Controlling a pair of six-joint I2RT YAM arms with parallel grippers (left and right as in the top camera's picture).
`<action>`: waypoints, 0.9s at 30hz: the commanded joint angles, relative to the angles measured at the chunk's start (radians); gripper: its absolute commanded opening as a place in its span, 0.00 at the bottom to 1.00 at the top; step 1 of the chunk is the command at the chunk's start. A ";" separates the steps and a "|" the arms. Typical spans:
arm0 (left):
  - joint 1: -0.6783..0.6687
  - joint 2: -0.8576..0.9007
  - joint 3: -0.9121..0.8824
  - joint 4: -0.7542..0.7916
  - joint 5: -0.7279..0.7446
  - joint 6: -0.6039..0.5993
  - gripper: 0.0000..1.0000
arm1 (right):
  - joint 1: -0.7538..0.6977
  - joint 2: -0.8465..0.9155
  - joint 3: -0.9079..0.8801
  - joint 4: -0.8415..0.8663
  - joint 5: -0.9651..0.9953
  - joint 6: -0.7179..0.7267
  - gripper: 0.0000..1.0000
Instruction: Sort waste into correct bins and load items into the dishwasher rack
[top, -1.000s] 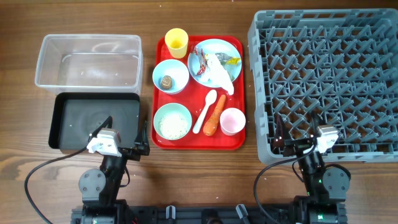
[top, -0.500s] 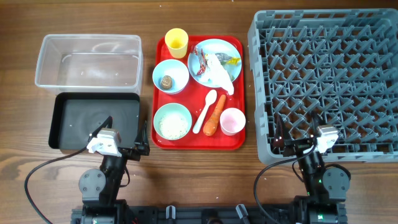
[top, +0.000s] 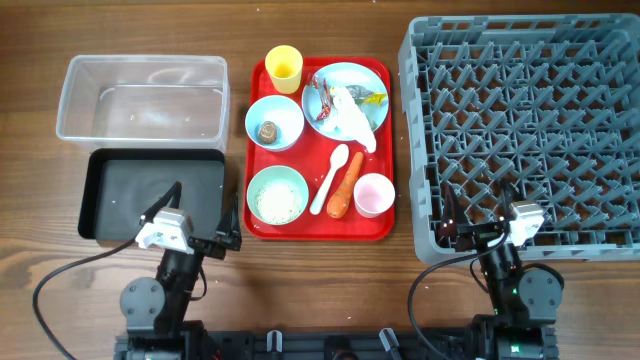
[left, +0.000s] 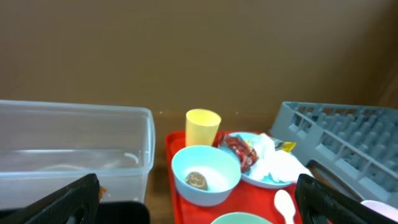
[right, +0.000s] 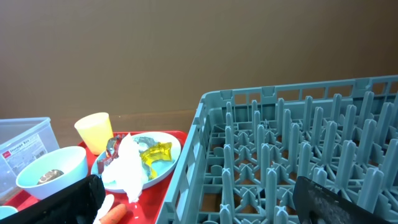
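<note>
On the red tray sit a yellow cup (top: 284, 68), a pink cup (top: 373, 195), a white spoon (top: 330, 180) and an orange carrot (top: 345, 185). A light blue plate (top: 338, 80) carries crumpled tissue (top: 352, 118), a red wrapper (top: 322, 92) and a silver-yellow wrapper (top: 368, 97). The light blue bowl (top: 274, 122) holds a brown lump (left: 198, 180); the mint bowl (top: 277, 195) holds rice. My left gripper (top: 200, 215) is open by the black tray (top: 150, 195), below the clear tub (top: 142, 98). My right gripper (top: 480, 215) is open at the grey rack's (top: 525, 130) near edge. Both are empty.
The red tray (top: 320, 228) lies between the two bins on the left and the rack on the right. Bare wooden table runs along the near edge around both arm bases. The rack's upright pegs fill the lower right of the right wrist view.
The left arm has risen slightly. Nothing on the table has moved, and both grippers stay open.
</note>
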 joint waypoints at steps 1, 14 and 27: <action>-0.006 0.084 0.259 -0.147 -0.010 0.020 1.00 | 0.004 -0.002 -0.001 0.005 -0.013 -0.013 1.00; -0.062 1.011 1.049 -0.633 0.324 0.019 1.00 | 0.004 -0.002 -0.001 0.005 -0.013 -0.013 1.00; -0.480 1.283 1.049 -0.633 -0.322 -0.404 0.50 | 0.004 -0.002 -0.001 0.005 -0.013 -0.013 1.00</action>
